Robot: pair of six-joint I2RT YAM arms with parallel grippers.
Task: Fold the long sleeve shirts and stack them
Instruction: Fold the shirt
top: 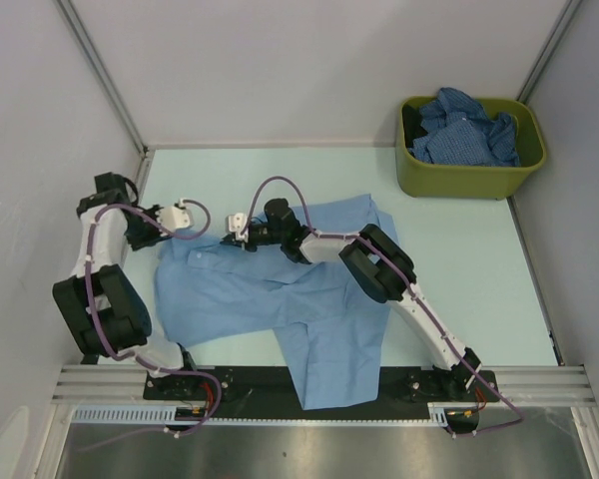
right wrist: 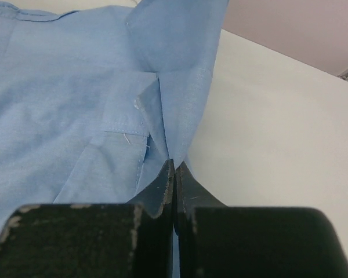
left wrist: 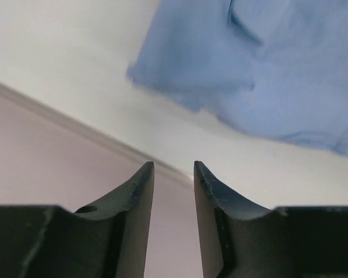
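A plain light blue long sleeve shirt (top: 280,289) lies spread across the middle of the table, its lower part hanging over the near edge. My right gripper (top: 238,225) sits at the shirt's back edge, left of its middle. In the right wrist view its jaws (right wrist: 174,165) are shut on a fold of the light blue cloth (right wrist: 64,104), which rises from between the tips. My left gripper (top: 193,212) hovers just left of the shirt, off the cloth. Its fingers (left wrist: 174,168) stand a narrow gap apart with nothing between them, and the shirt's edge (left wrist: 267,75) lies ahead to the right.
An olive-green bin (top: 469,175) stands at the back right corner, holding crumpled darker blue patterned shirts (top: 464,125). Grey walls enclose the table on the left, back and right. A metal rail (top: 319,384) with the arm bases runs along the near edge.
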